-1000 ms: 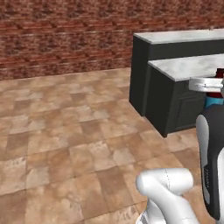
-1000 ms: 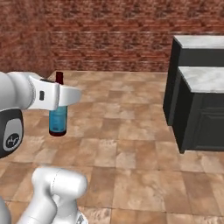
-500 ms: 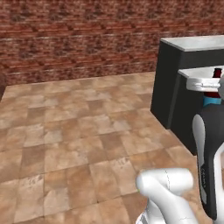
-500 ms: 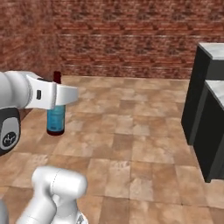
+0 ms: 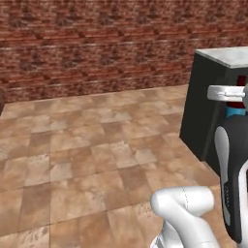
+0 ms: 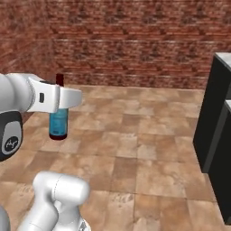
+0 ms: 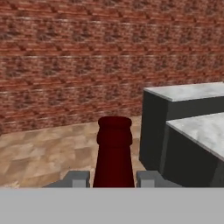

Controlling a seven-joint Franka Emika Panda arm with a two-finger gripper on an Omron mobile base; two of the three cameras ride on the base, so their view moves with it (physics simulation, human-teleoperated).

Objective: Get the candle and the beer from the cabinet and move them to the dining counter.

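beer (image 6: pixel 58 122) upright, clamped at the neck between the fingers (image 7: pixel 78 179), carried above the tiled floor (image 5: pixel 87 160), blue label showing under the white hand, brick wall (image 6: pixel 135 40) behind, dark marble-topped bench (image 7: pixel 192 131) off to the right

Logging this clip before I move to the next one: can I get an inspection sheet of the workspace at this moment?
Surface: tan tiled floor; a marble-topped dark counter ahead to the right, nothing seen on the part in view.
Job's things: the beer hangs upright in the air, blue label showing, dark red neck rising between the fingers. Candle: nothing seen. Cabinet: the dark counter ahead to the right.
Clutter: nothing seen.
Grippers: the tool is shut on the beer at the neck, one finger on each side.
Cables: nothing seen.
Surroundings: red brick wall behind, open floor between the robot and the counter.
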